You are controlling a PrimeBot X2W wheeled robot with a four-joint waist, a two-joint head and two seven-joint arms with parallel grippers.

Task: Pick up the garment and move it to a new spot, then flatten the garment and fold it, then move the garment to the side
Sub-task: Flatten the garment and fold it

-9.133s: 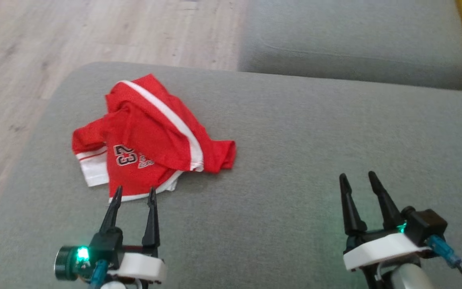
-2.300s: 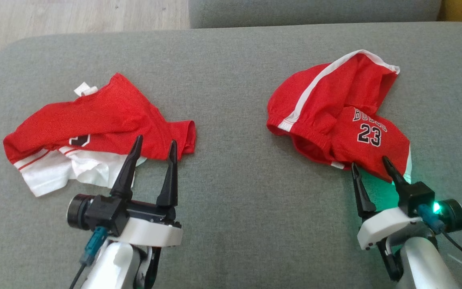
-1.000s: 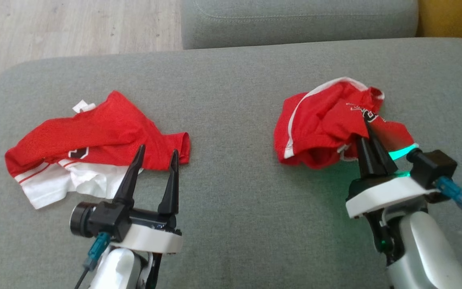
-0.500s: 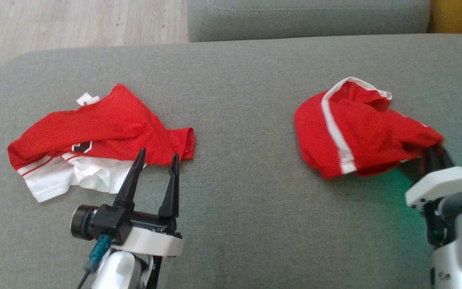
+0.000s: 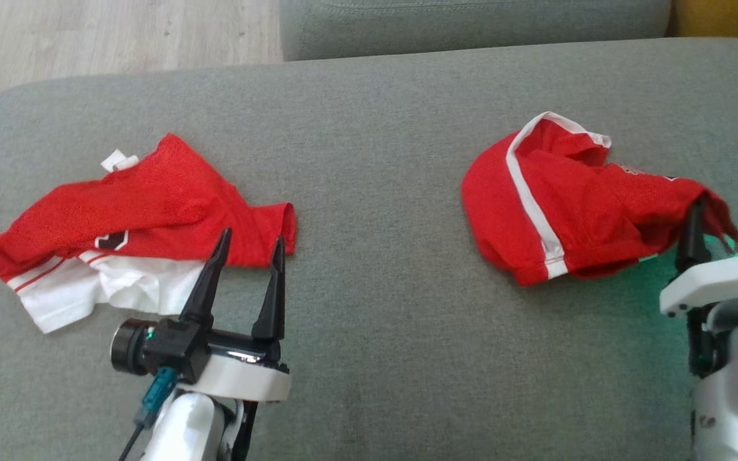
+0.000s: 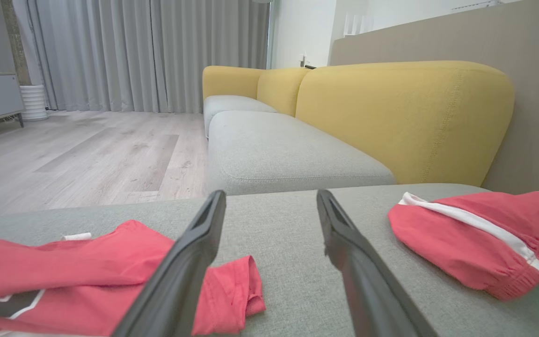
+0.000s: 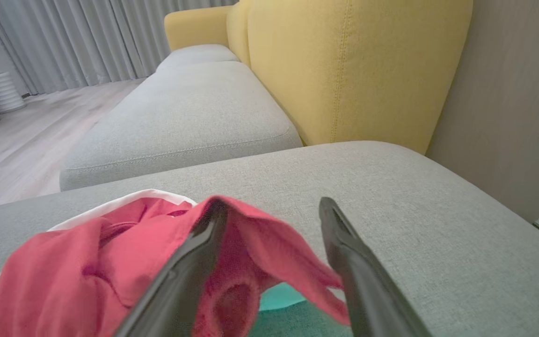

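A crumpled red garment with a white side stripe lies on the right of the grey cushion. My right gripper stands open at its right end. A flap of the red cloth is draped over the tip of one finger and hangs into the gap between the two. A second red and white garment lies bunched on the left. My left gripper is open just in front of its near edge, with nothing between its fingers. The left wrist view shows both garments, one to the left of the fingers and the other to the right.
Another grey seat cushion adjoins the far edge. Wooden floor lies beyond the far left corner. A yellow backrest and a beige wall stand to the right. Bare cushion separates the two garments.
My right gripper was shut on the right garment and pulled it rightward; its fingers have now parted, with cloth still hanging on one finger. The left gripper has also moved.
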